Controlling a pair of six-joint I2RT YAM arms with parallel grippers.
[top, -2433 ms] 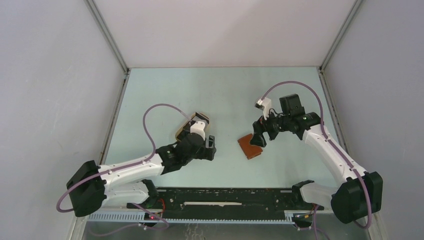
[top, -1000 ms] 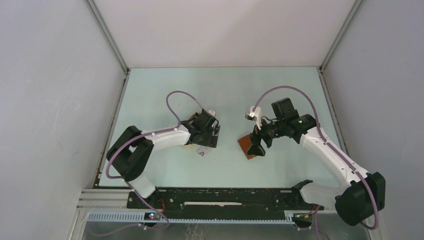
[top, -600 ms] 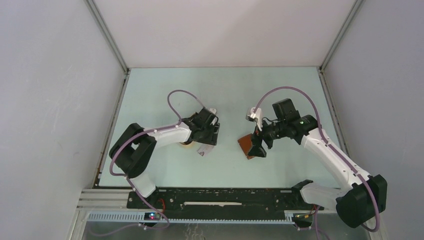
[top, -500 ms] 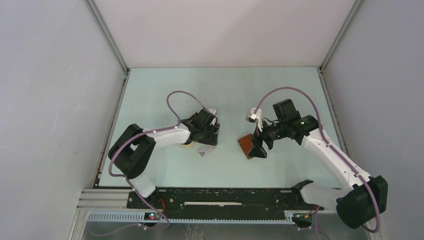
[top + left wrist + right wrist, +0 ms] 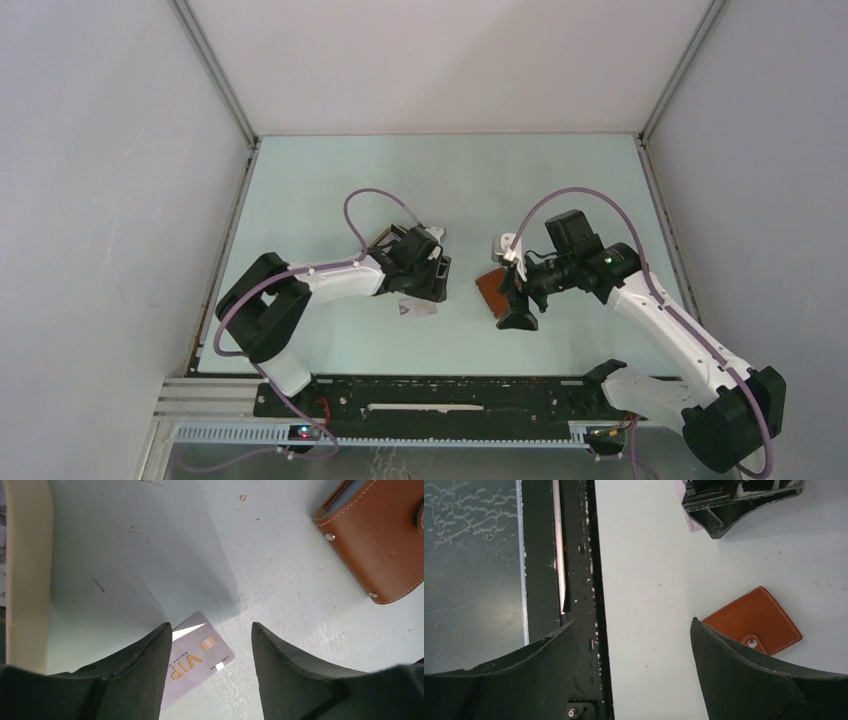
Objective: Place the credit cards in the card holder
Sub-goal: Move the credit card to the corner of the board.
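A whitish credit card (image 5: 200, 650) with gold "VIP" lettering lies flat on the table, and also shows in the top view (image 5: 416, 309). My left gripper (image 5: 211, 630) is open just above it; the card sits between the fingers, partly under the left one. In the top view the left gripper (image 5: 427, 288) is left of the closed reddish-brown card holder (image 5: 491, 289). The card holder lies flat on the table (image 5: 380, 540) (image 5: 754, 622). My right gripper (image 5: 633, 625) is open and empty, just near of the card holder in the top view (image 5: 518, 315).
The tan rectangular tray (image 5: 383, 240) sits behind my left wrist, mostly hidden; its rim shows in the left wrist view (image 5: 25, 575). The black base rail (image 5: 574, 580) runs along the table's near edge (image 5: 450, 395). Grey walls enclose the table.
My left gripper has shifted right and nearer, toward the card holder, and the card on the table has slid with it. My right gripper has pulled back toward the near edge, off the card holder.
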